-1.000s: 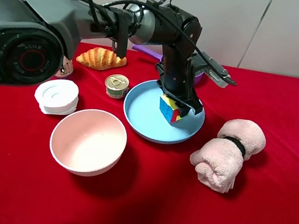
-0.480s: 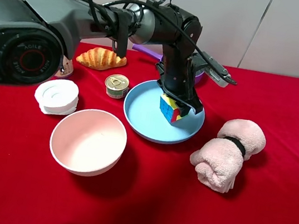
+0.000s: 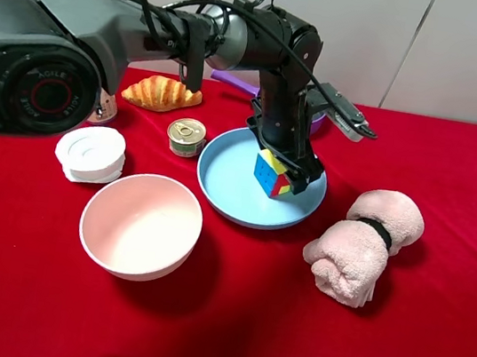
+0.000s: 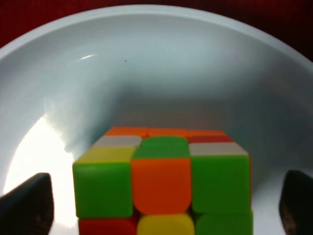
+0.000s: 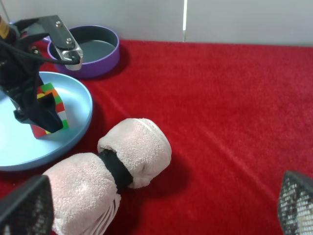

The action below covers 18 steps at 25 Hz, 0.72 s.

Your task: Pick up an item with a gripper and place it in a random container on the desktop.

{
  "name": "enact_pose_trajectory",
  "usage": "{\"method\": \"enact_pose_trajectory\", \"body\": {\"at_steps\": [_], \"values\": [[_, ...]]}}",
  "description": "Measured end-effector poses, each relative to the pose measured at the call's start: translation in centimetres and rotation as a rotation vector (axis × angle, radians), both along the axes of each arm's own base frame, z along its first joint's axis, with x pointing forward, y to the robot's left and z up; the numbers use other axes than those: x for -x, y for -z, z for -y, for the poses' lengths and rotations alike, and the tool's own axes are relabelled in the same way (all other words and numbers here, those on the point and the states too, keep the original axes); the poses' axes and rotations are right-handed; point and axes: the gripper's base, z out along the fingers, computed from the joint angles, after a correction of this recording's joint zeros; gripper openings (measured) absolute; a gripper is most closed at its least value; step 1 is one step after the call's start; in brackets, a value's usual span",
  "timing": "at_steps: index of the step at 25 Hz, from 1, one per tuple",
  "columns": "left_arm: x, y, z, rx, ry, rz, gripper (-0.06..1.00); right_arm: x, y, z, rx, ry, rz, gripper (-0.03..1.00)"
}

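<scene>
The multicoloured puzzle cube (image 3: 272,175) rests in the light-blue plate (image 3: 228,190) on the red cloth. My left gripper (image 3: 289,163) hangs right over the cube, with the jaws down either side of it. In the left wrist view the cube (image 4: 164,181) sits between the two dark fingertips (image 4: 29,205) with a gap on each side, so the left gripper (image 4: 161,208) is open. The right wrist view shows the cube (image 5: 51,110), the plate (image 5: 83,105) and the left gripper (image 5: 34,105). My right gripper (image 5: 159,208) is open and empty over the cloth.
A pink bowl (image 3: 140,225) stands in front of the plate. A white lidded tub (image 3: 89,154), a tin can (image 3: 185,136) and a croissant (image 3: 161,92) lie to the left. A rolled pink towel (image 3: 364,242) lies right of the plate. A purple pan (image 5: 90,49) stands behind it.
The left gripper's jaws have spread slightly off the cube and the wrist has stayed in place. The cube stays in the plate.
</scene>
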Motion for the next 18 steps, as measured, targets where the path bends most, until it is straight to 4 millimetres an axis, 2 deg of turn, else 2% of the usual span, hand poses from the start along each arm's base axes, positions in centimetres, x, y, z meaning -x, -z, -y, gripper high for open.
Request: {"method": "enact_pose_trajectory", "body": {"at_steps": [18], "values": [[0.03, -0.04, -0.03, -0.004, 0.000, -0.004, 0.96, 0.00, 0.00, 0.00, 0.000, 0.000, 0.000, 0.69]]}}
